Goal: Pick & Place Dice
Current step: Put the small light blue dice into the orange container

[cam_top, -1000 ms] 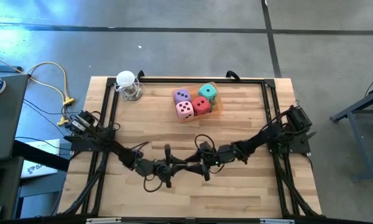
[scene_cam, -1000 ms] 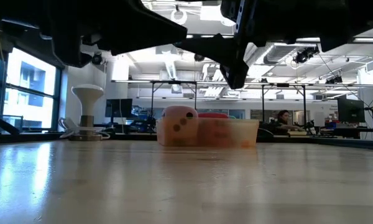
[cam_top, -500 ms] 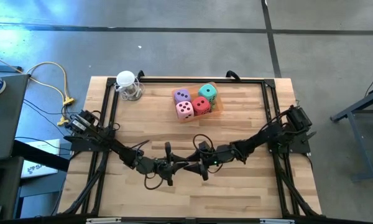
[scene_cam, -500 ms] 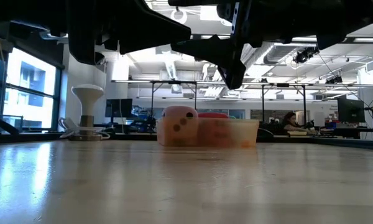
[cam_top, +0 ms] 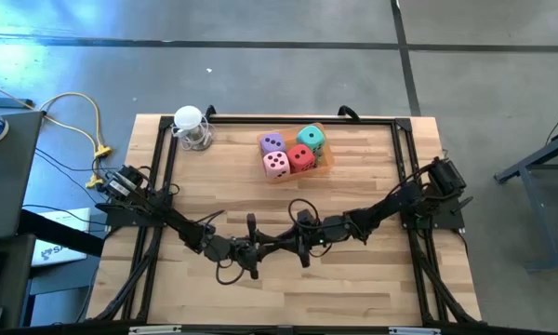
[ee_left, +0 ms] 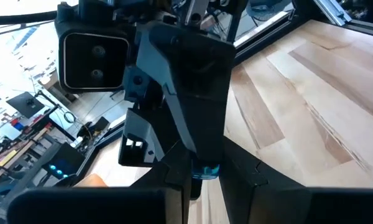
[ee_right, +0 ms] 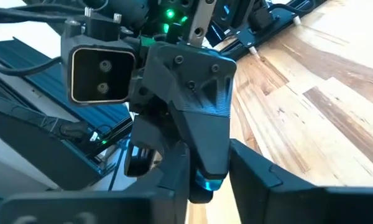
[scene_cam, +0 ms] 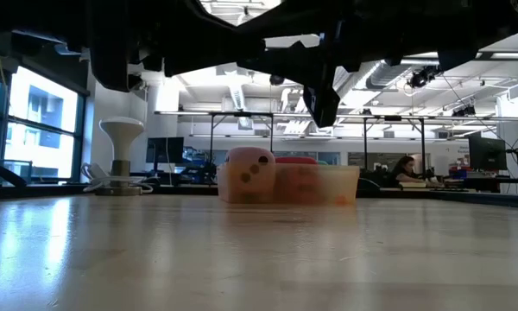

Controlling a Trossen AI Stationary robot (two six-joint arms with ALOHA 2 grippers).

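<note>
Four dice sit together in a shallow orange tray (cam_top: 325,164) at the table's far middle: purple (cam_top: 272,142), teal-green (cam_top: 310,138), pink (cam_top: 276,164) and red (cam_top: 300,157). In the low view the pink die (scene_cam: 249,174) shows at the tray's (scene_cam: 332,185) left end. My left gripper (cam_top: 263,249) and my right gripper (cam_top: 296,247) meet nose to nose above the near middle of the table, far from the dice. Each wrist view shows the other gripper in the middle of the picture. Both are a little open and hold nothing; whether they touch each other I cannot tell.
A white round-topped stand (cam_top: 190,125) is at the far left corner and also shows in the low view (scene_cam: 121,155). A black frame (cam_top: 163,177) runs along the table's left, far and right sides. Bare wood lies between the arms and the tray.
My right gripper has closed partway, staying about where it was. The dice and the tray have kept still.
</note>
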